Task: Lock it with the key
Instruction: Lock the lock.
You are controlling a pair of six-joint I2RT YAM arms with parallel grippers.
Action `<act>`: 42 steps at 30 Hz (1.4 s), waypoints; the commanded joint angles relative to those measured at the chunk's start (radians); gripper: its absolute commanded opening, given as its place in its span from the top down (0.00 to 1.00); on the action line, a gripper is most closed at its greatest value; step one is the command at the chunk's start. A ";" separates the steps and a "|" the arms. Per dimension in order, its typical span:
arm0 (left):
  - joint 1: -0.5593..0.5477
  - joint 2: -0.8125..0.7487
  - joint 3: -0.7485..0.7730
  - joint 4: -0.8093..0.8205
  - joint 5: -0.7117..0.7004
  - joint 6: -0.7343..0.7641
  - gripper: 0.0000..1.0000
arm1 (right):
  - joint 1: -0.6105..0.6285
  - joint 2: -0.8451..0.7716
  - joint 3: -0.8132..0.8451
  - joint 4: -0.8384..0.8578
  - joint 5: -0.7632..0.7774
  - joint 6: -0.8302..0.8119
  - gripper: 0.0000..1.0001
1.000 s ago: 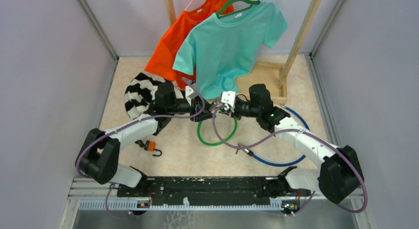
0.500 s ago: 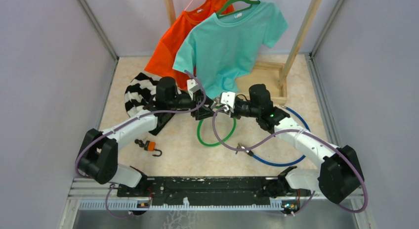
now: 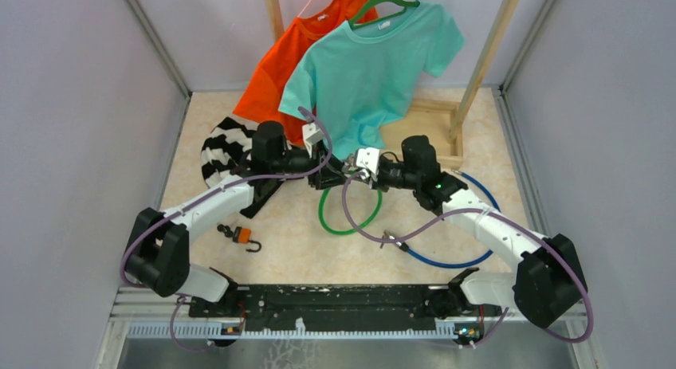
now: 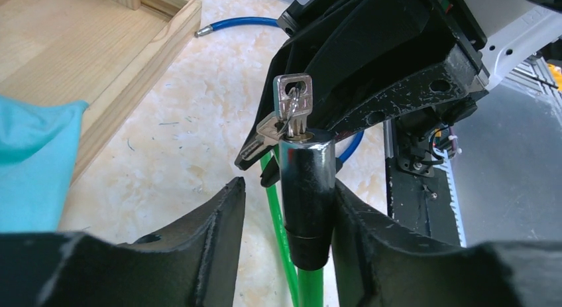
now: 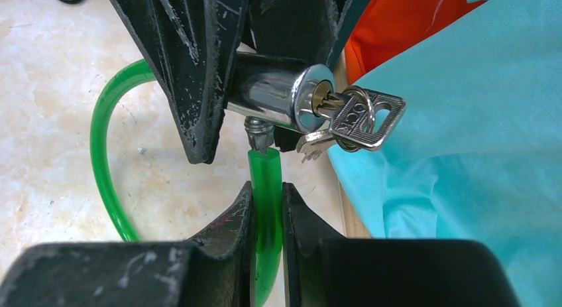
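A green cable lock (image 3: pixel 335 225) lies looped on the floor, with one end lifted. Its chrome and black barrel (image 4: pixel 305 187) has a silver key (image 4: pixel 293 98) in the keyhole, with a second key on the ring. My left gripper (image 4: pixel 288 187) is open around the barrel: the right finger touches it and the left finger stands clear. My right gripper (image 5: pixel 266 194) is shut on the green cable (image 5: pixel 265 168) just below the barrel (image 5: pixel 272 95). The key (image 5: pixel 368 118) sticks out to the right. In the top view both grippers (image 3: pixel 325 160) (image 3: pixel 351 171) meet mid-table.
A small orange and black strap piece with a hook lies near the left. A blue cable (image 3: pixel 446 261) lies at the right. Teal (image 3: pixel 375 66) and orange (image 3: pixel 275 74) shirts hang on a wooden rack whose base frame (image 3: pixel 434 114) is just behind the grippers. A striped cloth (image 3: pixel 223 146) lies at the left.
My left gripper has moved a little toward the back and in toward the right gripper, ending around the lock barrel. The right arm and the cable have stayed put.
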 commanded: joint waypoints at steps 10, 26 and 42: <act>-0.008 0.007 0.027 0.024 -0.017 0.056 0.72 | 0.034 -0.001 0.079 0.062 -0.143 0.113 1.00; -0.010 -0.019 0.076 -0.086 0.055 0.318 1.00 | 0.034 -0.048 0.116 -0.026 -0.125 -0.020 1.00; -0.023 -0.037 -0.068 -0.043 0.070 0.403 1.00 | 0.035 -0.052 -0.003 0.034 -0.189 -0.005 0.92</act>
